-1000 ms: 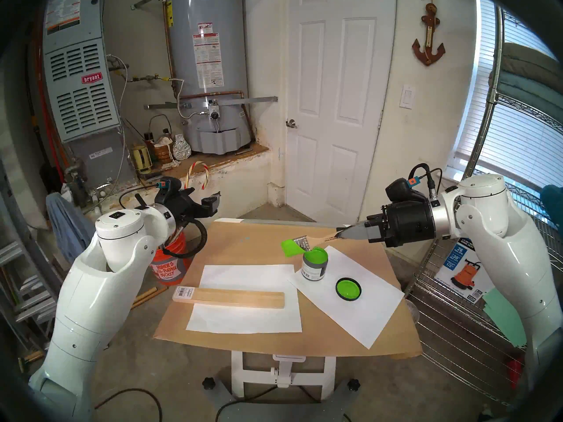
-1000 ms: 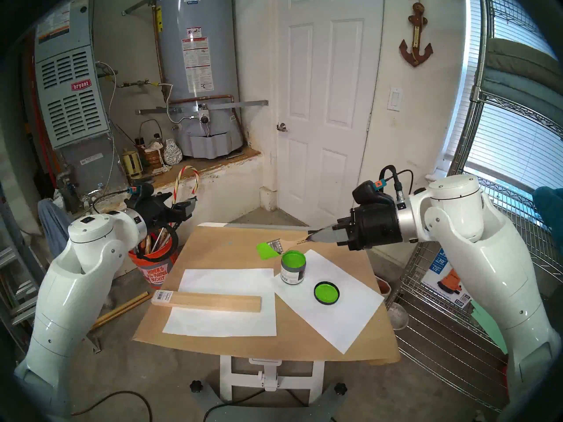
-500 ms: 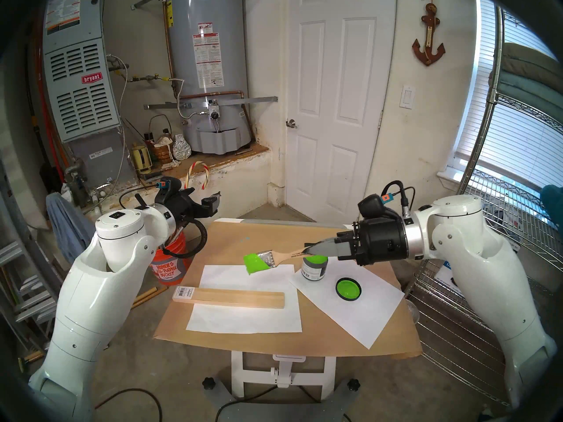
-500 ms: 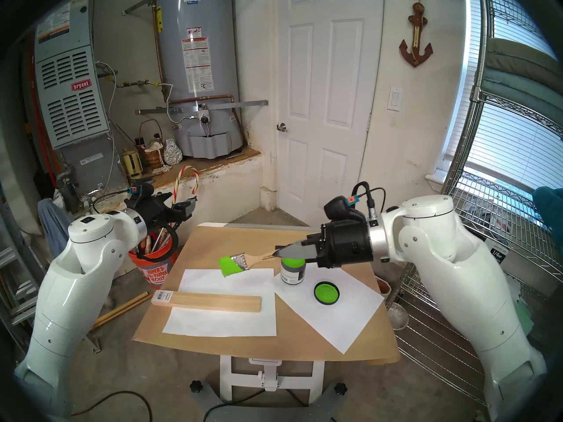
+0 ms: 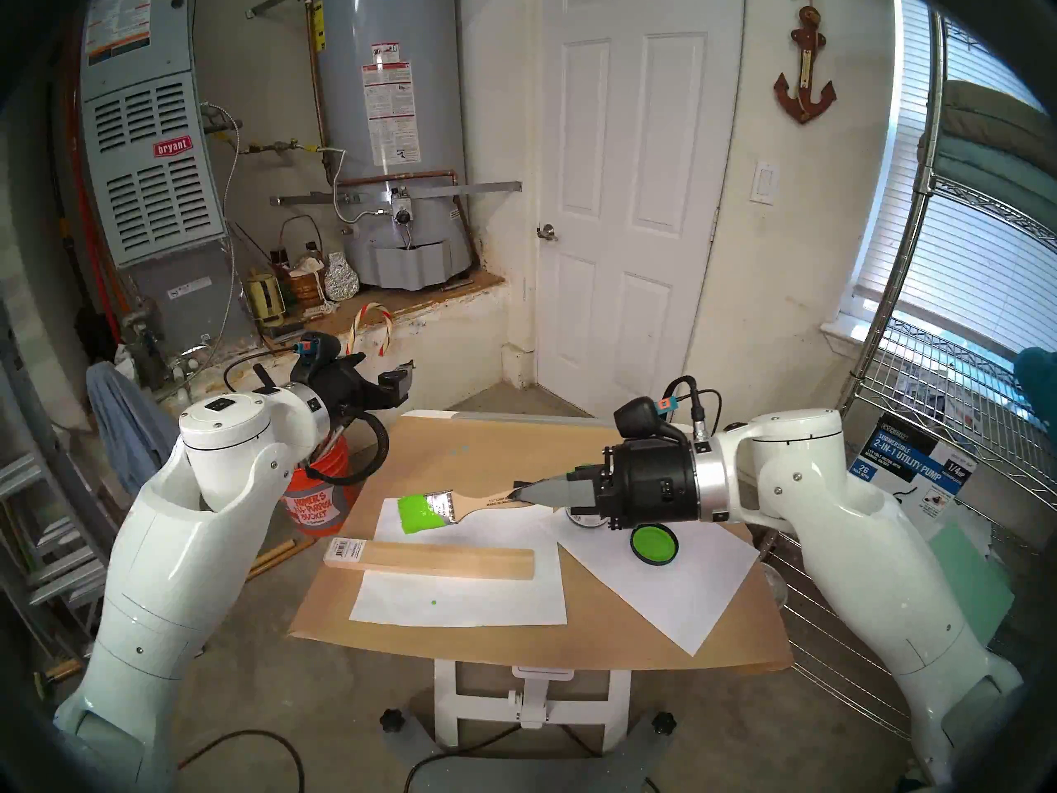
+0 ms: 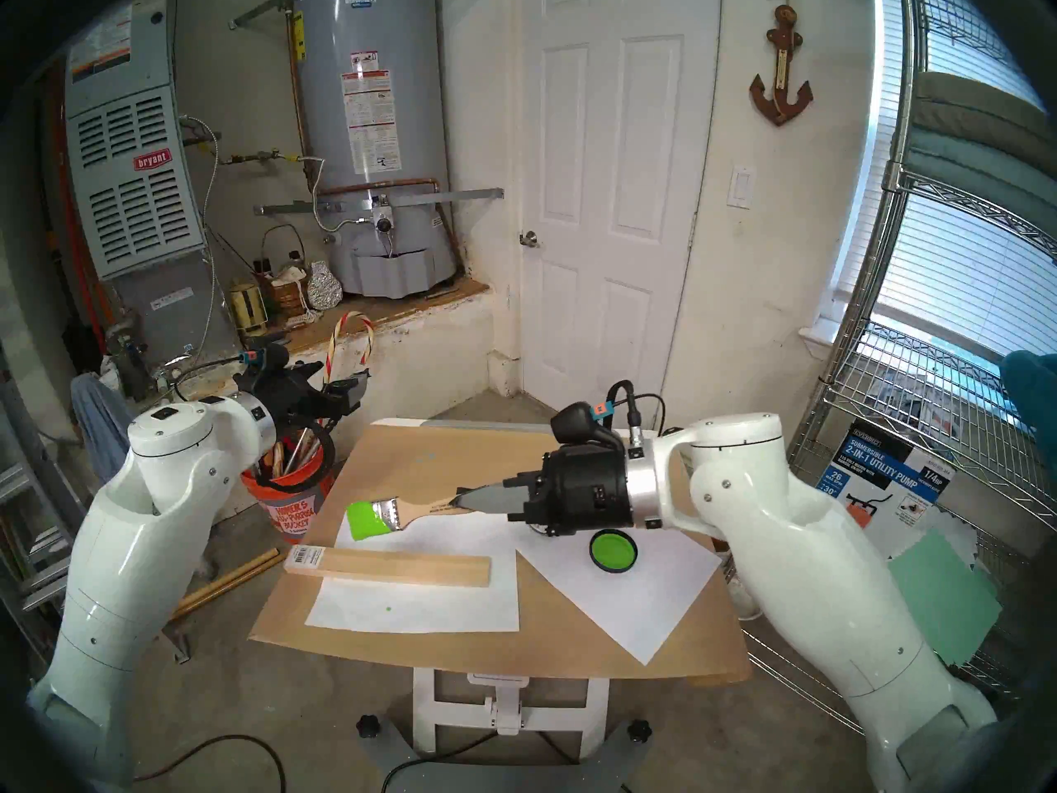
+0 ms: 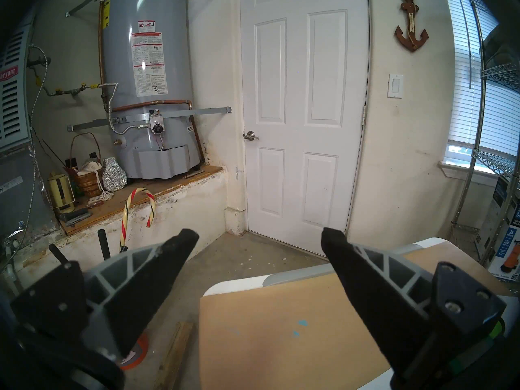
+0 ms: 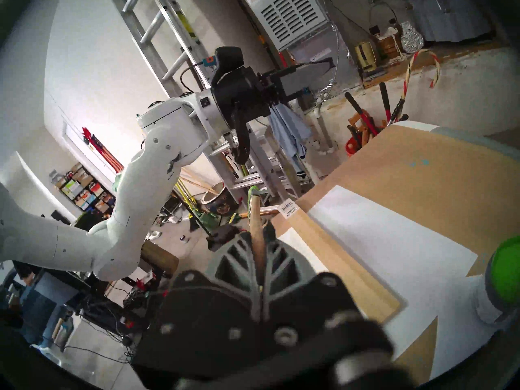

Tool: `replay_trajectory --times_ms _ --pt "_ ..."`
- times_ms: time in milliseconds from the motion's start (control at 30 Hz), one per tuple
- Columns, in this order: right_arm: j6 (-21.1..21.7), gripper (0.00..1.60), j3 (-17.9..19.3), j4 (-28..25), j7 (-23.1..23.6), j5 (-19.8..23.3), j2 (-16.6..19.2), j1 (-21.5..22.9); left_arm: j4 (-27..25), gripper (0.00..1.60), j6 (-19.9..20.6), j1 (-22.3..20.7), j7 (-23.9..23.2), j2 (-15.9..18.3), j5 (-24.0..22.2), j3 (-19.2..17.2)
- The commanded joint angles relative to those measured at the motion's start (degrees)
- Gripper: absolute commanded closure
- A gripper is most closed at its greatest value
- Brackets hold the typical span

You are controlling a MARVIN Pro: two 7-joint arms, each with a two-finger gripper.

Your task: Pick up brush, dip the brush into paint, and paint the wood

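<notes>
1. Gripping, in the right gripper [image 5: 523, 493], the light wooden handle of the small flat brush [image 5: 452, 506] with the silver ferrule; grey fingers [image 8: 239, 257] pressing closed on either side of the handle, in the right wrist view.
2. Holding the brush roughly level, bristles thickly coated in bright lime-green paint [image 5: 420, 514] and pointing toward the robot's left.
3. Hovering the loaded bristles over white paper [image 5: 515, 603], just behind the long pale wooden board [image 5: 440, 562] with the barcode sticker; apparently not touching the board.
4. Judging progress: pickup and dipping looking done, painting not yet begun, board bare.
5. Showing one small green drip [image 5: 434, 603] on the paper in front of the board.
6. Leaving the open paint jar [image 8: 506, 277] mostly hidden under the right wrist, beside its green-lined black lid [image 5: 654, 544].
7. Resting the left gripper [image 7: 260, 240] wide open and empty, beyond the table's far left corner.
</notes>
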Motion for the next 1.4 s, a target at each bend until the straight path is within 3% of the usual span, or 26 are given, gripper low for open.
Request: replay_trajectory --times_ms 0,467,767,1367 --pt "-0.2 1.60 -2.8 1.1 -7.0 6.5 -4.1 2.0 -0.9 0.00 -0.2 -0.5 0.0 0.1 -0.1 -0.5" --pt "-0.2 1.60 -8.5 2.6 -21.5 21.1 -3.1 4.6 -1.0 0.00 -0.2 -0.5 0.0 0.1 -0.1 -0.5" --pt "-0.2 1.60 -10.1 4.3 -30.9 29.5 -5.1 5.6 -1.0 0.00 -0.2 -0.5 0.0 0.1 -0.1 -0.5" --pt "-0.2 1.60 -12.8 6.4 -39.8 37.3 -7.5 6.1 -1.0 0.00 -0.2 -0.5 0.0 0.1 -0.1 -0.5"
